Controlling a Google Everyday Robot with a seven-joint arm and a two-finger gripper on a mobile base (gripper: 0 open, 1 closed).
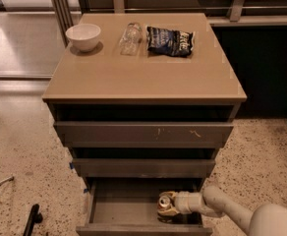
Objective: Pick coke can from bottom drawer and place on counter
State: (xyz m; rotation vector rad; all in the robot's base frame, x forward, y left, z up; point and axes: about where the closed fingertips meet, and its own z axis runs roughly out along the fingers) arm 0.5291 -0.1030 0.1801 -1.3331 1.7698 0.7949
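The coke can (165, 203) is a small red-brown can with a silver top, tilted at the right side of the open bottom drawer (119, 210). My gripper (175, 204) reaches in from the lower right on a white arm and sits right against the can. The tan counter (143, 68) tops the grey cabinet above.
On the counter stand a white bowl (83, 36), a clear plastic bottle lying down (129, 37) and a dark chip bag (171, 40). Two closed drawers (143, 134) overhang the open one. Speckled floor lies around, with a black object (31, 219) at lower left.
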